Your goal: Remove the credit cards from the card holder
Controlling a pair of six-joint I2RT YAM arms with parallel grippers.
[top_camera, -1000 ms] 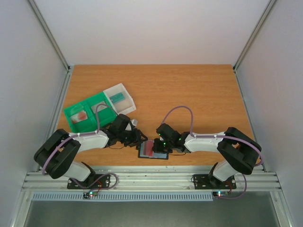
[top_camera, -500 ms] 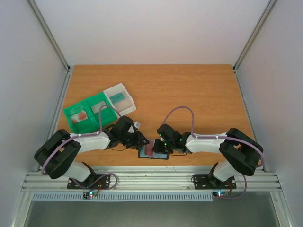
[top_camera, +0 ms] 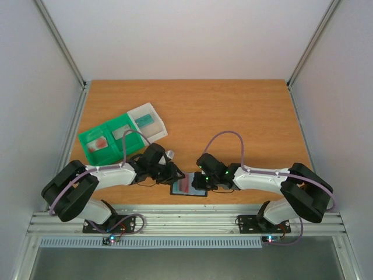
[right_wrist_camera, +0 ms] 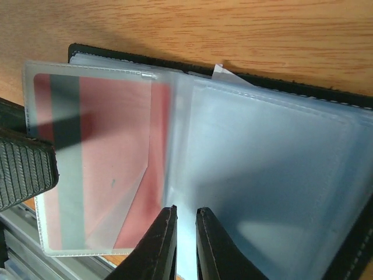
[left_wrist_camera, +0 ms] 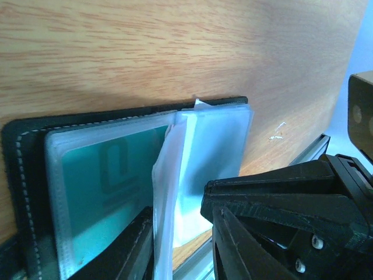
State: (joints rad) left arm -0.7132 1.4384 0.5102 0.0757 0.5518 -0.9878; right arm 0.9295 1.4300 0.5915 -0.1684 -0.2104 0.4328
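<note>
The black card holder lies open near the table's front edge, between both grippers. A red-pink credit card sits in a clear sleeve on one side, and a teal credit card sits in a sleeve on the other. A clear sleeve leaf stands up between the fingers of my left gripper; it lies against one finger, the other stands apart. My right gripper hovers over the empty bluish sleeves, its jaws a narrow gap apart, nothing clearly pinched.
A green-and-white sorting tray stands at the left, behind my left arm, with a teal card, a red one and a grey one in its compartments. The table's front rail runs just below the holder.
My left gripper has slid right onto the holder and narrowed its jaws around a sleeve leaf. My right gripper's jaws have parted slightly, and its arm has shifted a little.
</note>
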